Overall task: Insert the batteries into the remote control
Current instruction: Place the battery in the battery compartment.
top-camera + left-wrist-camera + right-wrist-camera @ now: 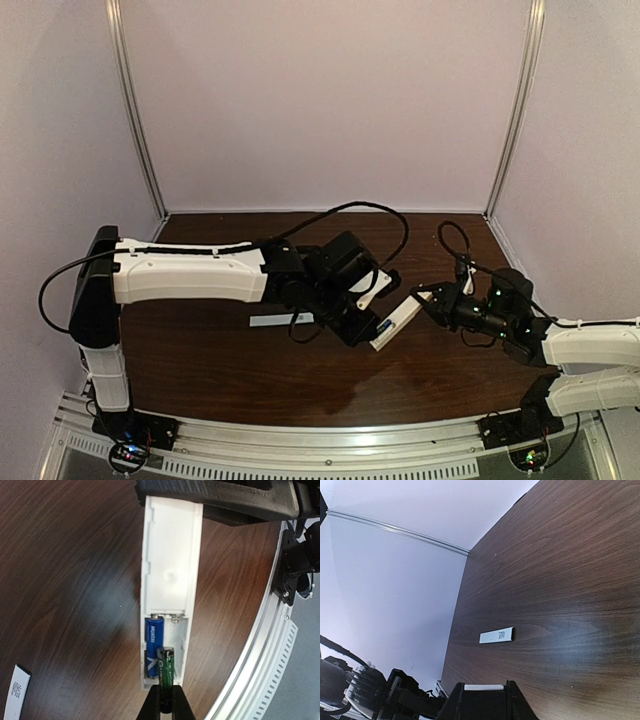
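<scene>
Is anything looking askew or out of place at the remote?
Yes: the dark battery, pinched by the left gripper, sticks out past the end of the remote control, unseated; the blue battery lies flat.

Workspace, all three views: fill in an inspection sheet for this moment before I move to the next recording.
Surface: dark wood-grain table, glossy.
Job's things: white remote control, recess open; blue battery seated in it; second, dark battery at the empty slot, not yet seated.
Clutter: flat white cover strip lying on the table, apart from the remote control.
End effectors: left end effector shut on the dark battery; right end effector shut on the remote control's other end.
Cables: black cable arching over the left arm; second cable looping at the right wrist.
Surroundings: plain pale walls, metal posts, rail at the near edge.
</scene>
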Action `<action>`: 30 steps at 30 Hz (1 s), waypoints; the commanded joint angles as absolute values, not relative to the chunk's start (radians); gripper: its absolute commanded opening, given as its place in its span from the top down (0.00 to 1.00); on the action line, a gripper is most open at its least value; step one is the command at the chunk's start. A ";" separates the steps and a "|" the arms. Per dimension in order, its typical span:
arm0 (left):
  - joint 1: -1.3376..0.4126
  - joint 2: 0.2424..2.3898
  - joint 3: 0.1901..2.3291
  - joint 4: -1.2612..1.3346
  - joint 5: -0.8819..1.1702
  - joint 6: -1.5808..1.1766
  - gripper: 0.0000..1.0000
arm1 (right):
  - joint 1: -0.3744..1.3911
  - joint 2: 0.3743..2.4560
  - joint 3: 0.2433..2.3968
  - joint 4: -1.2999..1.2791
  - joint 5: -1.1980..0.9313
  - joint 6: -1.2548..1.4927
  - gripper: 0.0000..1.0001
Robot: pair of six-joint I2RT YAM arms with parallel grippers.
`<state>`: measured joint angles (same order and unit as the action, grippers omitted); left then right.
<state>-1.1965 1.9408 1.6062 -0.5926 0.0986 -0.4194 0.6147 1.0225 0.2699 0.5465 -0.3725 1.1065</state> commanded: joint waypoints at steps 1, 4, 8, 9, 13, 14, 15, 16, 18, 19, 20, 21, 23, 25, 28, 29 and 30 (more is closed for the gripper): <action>-1.188 1.925 1.618 -0.557 0.114 -0.421 1.00 | 0.630 1.032 0.264 0.587 -0.376 1.120 1.00; -1.189 1.929 1.620 -0.557 0.117 -0.418 1.00 | 0.633 1.040 0.265 0.600 -0.373 1.127 1.00; -1.188 1.939 1.628 -0.564 0.119 -0.419 1.00 | 0.641 1.054 0.271 0.611 -0.371 1.130 1.00; -1.188 1.944 1.632 -0.568 0.124 -0.419 1.00 | 0.642 1.056 0.272 0.613 -0.369 1.132 1.00; -1.189 1.958 1.642 -0.570 0.139 -0.424 1.00 | 0.648 1.054 0.270 0.614 -0.352 1.134 1.00; -1.188 1.961 1.643 -0.570 0.141 -0.425 1.00 | 0.649 1.053 0.270 0.615 -0.349 1.134 1.00; -1.189 1.963 1.644 -0.570 0.142 -0.425 1.00 | 0.649 1.052 0.270 0.615 -0.347 1.134 1.00; -1.189 1.965 1.645 -0.571 0.145 -0.426 1.00 | 0.648 1.052 0.270 0.615 -0.345 1.134 1.00; -1.188 1.969 1.645 -0.573 0.148 -0.430 1.00 | 0.649 1.051 0.268 0.613 -0.342 1.134 1.00; -1.189 1.971 1.644 -0.573 0.151 -0.431 1.00 | 0.649 1.050 0.266 0.612 -0.337 1.135 1.00; -1.189 1.972 1.643 -0.573 0.155 -0.432 1.00 | 0.649 1.048 0.265 0.610 -0.334 1.135 1.00; -1.189 1.974 1.642 -0.573 0.156 -0.435 1.00 | 0.649 1.046 0.264 0.610 -0.331 1.135 1.00; -1.188 1.976 1.640 -0.576 0.159 -0.438 1.00 | 0.649 1.042 0.264 0.605 -0.324 1.135 1.00; -1.188 1.976 1.639 -0.576 0.152 -0.442 1.00 | 0.649 1.043 0.265 0.608 -0.321 1.135 1.00; -1.188 1.985 1.649 -0.582 0.148 -0.451 1.00 | 0.650 1.048 0.268 0.613 -0.325 1.136 1.00; -1.189 1.990 1.654 -0.585 0.148 -0.456 1.00 | 0.650 1.048 0.268 0.614 -0.327 1.137 1.00; -1.188 1.994 1.660 -0.587 0.149 -0.458 1.00 | 0.651 1.049 0.267 0.616 -0.327 1.138 1.00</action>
